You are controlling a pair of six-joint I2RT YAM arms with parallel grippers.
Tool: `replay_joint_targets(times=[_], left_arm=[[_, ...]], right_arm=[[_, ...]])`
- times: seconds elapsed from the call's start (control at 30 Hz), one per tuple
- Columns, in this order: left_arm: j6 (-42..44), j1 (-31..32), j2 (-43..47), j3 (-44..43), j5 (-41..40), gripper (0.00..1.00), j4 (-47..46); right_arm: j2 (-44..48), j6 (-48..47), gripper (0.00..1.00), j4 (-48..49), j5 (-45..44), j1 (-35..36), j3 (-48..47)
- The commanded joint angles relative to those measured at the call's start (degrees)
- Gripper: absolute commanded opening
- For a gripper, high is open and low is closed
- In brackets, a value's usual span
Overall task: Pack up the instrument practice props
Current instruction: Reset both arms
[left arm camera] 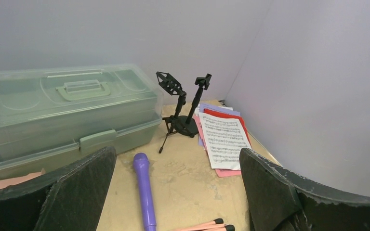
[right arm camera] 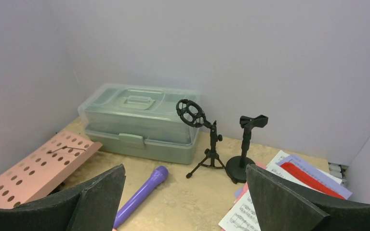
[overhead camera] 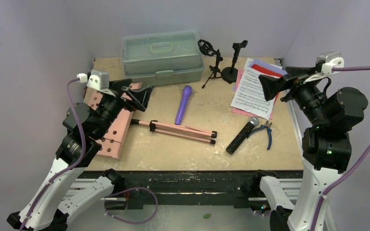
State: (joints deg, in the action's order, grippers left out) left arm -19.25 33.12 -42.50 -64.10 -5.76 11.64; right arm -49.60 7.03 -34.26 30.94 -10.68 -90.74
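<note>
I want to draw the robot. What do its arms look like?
The left arm and right arm have white lower links, black joints and purple cables. The left tool and right tool have broad black fingers under a white camera.

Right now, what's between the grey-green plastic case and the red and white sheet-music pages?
Two small black mic mounts: the tripod one by the grey-green case, the round-base one by the sheet-music pages. Top view shows it.

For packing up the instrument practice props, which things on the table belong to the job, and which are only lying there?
Belong to the job: tripod, tray, sheet music, purple mic, black mic, mic mounts, case.
Only lying there: pliers.
</note>
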Motion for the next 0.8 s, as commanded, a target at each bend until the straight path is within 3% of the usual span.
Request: replay_joint_targets(times=[0.0,0.77], left_arm=[[-1.51,-0.06,1.13,0.64,-0.33,1.0,-1.3],[-2.29,0.01,0.1,0.92,2.13,1.0,-0.95]], right_arm=[[1.29,0.37,0.99,0.69,-1.07,-0.61,0.28],[0.83,-3.14,0.99,-0.98,-0.79,-1.6,-0.92]])
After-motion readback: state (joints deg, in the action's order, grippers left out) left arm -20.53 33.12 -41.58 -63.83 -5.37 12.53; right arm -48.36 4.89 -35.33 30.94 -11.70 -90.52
